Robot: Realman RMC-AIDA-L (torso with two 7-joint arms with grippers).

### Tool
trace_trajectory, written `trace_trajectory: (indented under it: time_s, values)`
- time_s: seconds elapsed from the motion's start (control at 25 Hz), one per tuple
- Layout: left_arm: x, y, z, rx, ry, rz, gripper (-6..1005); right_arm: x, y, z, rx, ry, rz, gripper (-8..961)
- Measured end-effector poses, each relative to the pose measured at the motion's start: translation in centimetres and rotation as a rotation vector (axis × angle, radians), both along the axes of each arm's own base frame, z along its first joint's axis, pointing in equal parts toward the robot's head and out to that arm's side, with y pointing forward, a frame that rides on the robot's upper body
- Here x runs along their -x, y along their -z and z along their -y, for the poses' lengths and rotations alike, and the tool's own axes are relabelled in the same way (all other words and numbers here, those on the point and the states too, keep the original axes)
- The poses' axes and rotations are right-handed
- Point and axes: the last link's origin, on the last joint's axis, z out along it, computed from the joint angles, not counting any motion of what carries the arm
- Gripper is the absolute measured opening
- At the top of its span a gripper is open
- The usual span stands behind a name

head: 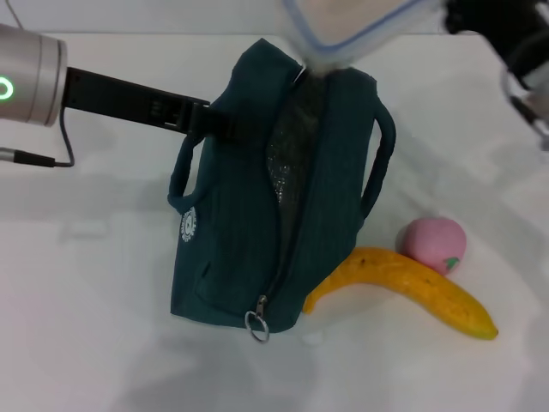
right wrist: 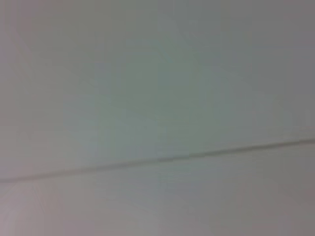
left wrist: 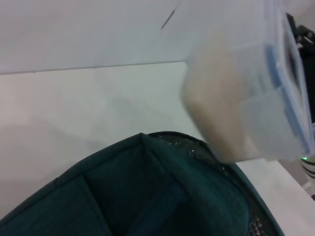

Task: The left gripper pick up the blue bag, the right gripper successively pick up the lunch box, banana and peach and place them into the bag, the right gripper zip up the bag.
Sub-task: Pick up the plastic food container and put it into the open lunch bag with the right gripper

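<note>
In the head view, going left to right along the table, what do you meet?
left gripper → blue bag → banana, with the peach just behind it. The lunch box overlaps the bag's top, so it is left out.

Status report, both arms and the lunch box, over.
Left gripper shut on blue bag handle. Right gripper carrying lunch box above bag mouth. Banana, peach on table, clear of path.

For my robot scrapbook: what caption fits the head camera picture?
Lunch box hovers over the open blue bag held by the left gripper; banana and peach wait.
</note>
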Motion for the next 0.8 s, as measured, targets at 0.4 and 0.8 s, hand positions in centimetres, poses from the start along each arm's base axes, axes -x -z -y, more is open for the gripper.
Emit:
trace_trajectory:
  time_s: [0.4, 0.8]
  values:
    - [0.5, -0.2, -0.1, -0.018, -0.009, -0.012, 49, -0.8, 2.5, 1.5, 0.024, -0.034, 0.172, 93]
    - [0.9, -0.4, -0.5, -0.040, -0.008, -0.041, 49, -5.9, 0.1, 3.4, -0.067, 0.061, 0.215, 94]
